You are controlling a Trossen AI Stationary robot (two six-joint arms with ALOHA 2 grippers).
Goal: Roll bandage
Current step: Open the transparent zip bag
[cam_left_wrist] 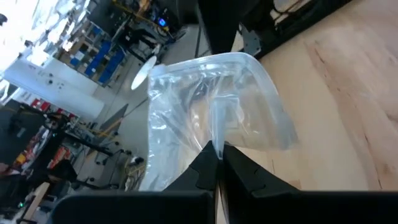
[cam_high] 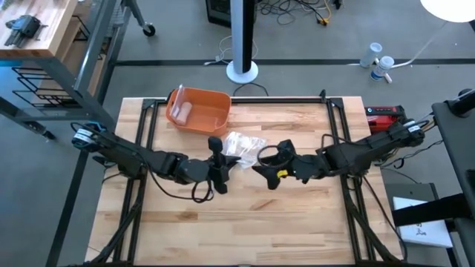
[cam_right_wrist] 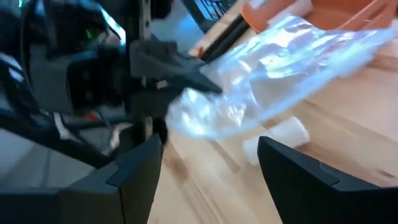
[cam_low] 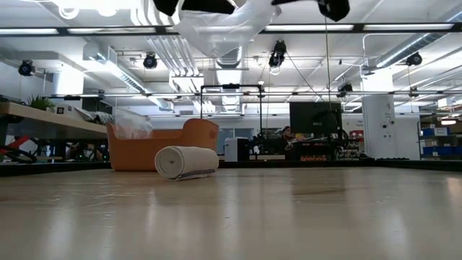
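Left gripper (cam_left_wrist: 217,163) clamped on clear plastic bag (cam_left_wrist: 211,112), held aloft; right gripper (cam_right_wrist: 208,165) agape at three o'clock. Rolled bandage (cam_low: 186,161) on table below. Thin pinch; might slip.

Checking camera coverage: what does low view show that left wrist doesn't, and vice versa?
Low view only: the rolled bandage lying on the table, in front of the orange bin. Left wrist only: the left end effector shut on an edge of the plastic bag. Both: that clear bag, lifted off the table, and the room behind.
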